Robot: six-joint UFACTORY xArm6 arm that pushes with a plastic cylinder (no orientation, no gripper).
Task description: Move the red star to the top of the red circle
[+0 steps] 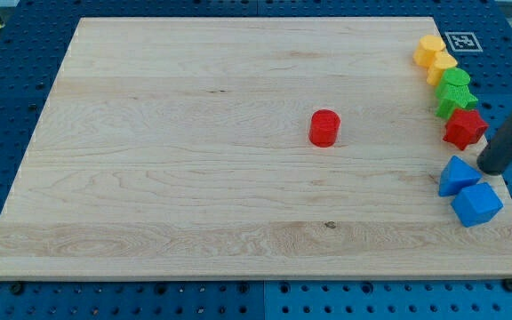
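The red star (464, 128) sits near the board's right edge, well apart from the red circle (324, 128), which stands alone close to the middle of the wooden board (194, 133); the two lie at about the same height in the view, the star off to the circle's right. Above the star runs a tight line of blocks toward the view's top: a green block (456, 103) touching it, another green block (456, 81) above that, then a yellow block (442, 65) and an orange-yellow block (430, 49) at the end; they crowd so closely that their exact shapes are hard to make out. Below the star lie a blue triangle-like block (458, 175) and a blue block (476, 204), touching each other. My tip (492, 166) rests just right of the star and just above the blue pair, near both; whether it touches any of them I cannot tell. The dark rod leans up toward the view's right and is cut off at the frame's edge. There is no pincer here to be apart or together, only the rod.
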